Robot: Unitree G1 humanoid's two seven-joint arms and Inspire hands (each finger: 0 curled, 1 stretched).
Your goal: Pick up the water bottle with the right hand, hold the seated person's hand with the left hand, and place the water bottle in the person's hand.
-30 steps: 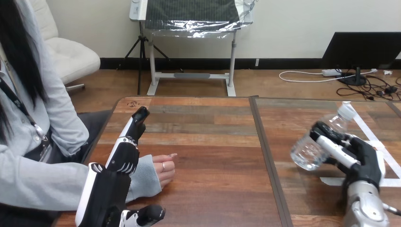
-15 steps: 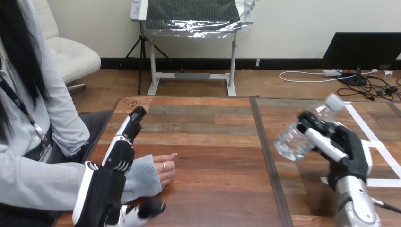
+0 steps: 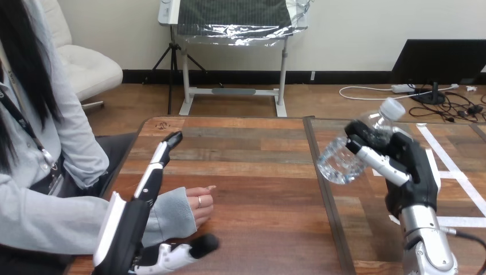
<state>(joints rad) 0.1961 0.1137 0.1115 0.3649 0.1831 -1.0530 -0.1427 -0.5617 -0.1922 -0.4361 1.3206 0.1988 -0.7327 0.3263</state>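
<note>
water bottle (image 3: 354, 148) tilted in right hand (image 3: 401, 166), seemingly off table (image 3: 258, 172).

The left hand (image 3: 129, 230) is black with a long white shell on its back; the right hand (image 3: 411, 172) has black-and-white jointed fingers (image 3: 378, 162) above a round silver forearm (image 3: 427, 246).

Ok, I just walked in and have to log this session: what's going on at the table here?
The robot's right hand is curled round a clear water bottle, holding it tilted in the air above the right part of the wooden table. Its left hand, fingers straight, is stretched over the seated person's sleeved wrist, not curled round it. The person's hand rests on the table holding nothing, so the bottle is not yet handed over.
</note>
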